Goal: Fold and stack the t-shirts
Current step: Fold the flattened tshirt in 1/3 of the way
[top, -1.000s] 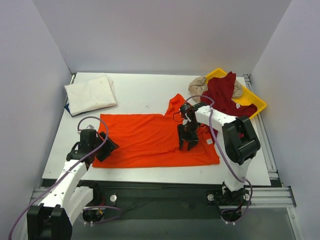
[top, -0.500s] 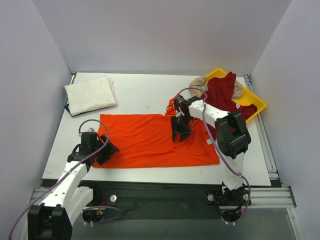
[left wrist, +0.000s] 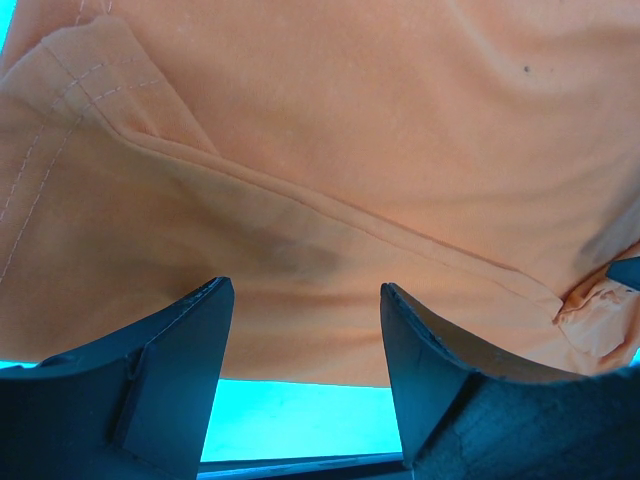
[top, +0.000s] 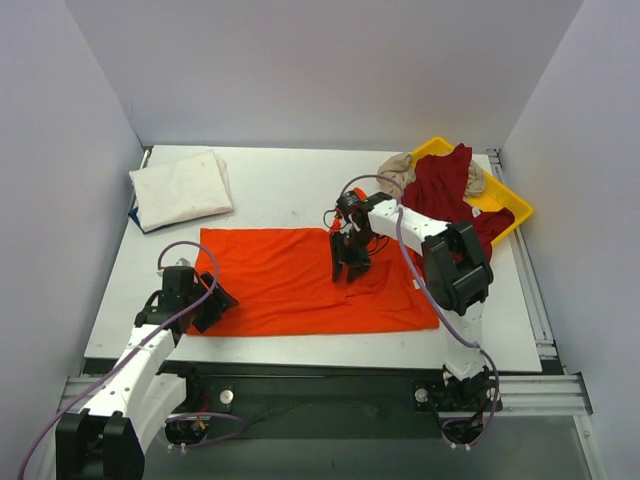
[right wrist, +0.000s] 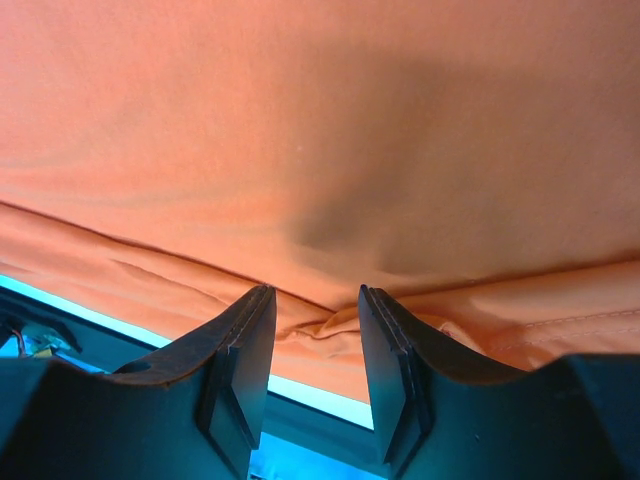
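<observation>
- bright orange cloth t-shirt [top: 280, 285] spread flat on the near half of the white counter [top: 290, 185]
- left gripper [left wrist: 305, 290] spread apart over its left edge, nothing between
- right gripper [right wrist: 312, 295] part open over a fold of the orange cloth
- folded white cloth t-shirt [top: 180, 188] at the far left corner
- dark red cloth t-shirt [top: 445, 185] and beige cloth t-shirt [top: 397, 168] heaped on the yellow plastic tray [top: 512, 203]

My right pincer [right wrist: 315, 295] is down on the orange t-shirt [right wrist: 320, 130], a pucker of cloth in its gap but not gripped. Cloth runs off every edge but the bottom here. From above, the beige t-shirt [top: 396, 166] lies mostly buried under the dark red t-shirt [top: 445, 185].
</observation>
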You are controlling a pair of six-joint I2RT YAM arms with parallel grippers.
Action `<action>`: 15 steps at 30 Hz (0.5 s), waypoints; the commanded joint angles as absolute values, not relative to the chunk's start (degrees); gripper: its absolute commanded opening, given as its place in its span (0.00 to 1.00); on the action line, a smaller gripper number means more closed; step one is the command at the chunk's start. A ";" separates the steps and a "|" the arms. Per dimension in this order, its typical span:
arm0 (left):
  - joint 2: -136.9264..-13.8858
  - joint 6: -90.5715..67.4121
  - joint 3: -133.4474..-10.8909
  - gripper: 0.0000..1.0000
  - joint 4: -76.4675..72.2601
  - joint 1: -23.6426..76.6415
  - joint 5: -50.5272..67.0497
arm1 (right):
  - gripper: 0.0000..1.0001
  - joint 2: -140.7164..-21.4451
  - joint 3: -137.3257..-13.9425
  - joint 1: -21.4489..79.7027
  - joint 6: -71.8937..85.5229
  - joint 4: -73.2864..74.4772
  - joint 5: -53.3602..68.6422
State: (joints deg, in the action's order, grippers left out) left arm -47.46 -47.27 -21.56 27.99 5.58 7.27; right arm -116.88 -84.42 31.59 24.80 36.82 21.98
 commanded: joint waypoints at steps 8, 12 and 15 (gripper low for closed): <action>-47.46 -46.14 -21.01 0.71 26.63 5.80 6.42 | 0.40 -102.57 -75.08 29.53 26.46 38.76 18.90; -47.99 -46.05 -21.01 0.72 26.54 5.80 6.59 | 0.40 -101.16 -72.34 27.78 25.49 38.67 17.67; -47.99 -45.88 -20.92 0.72 26.54 5.80 6.68 | 0.40 -101.07 -71.46 26.20 24.53 38.58 17.40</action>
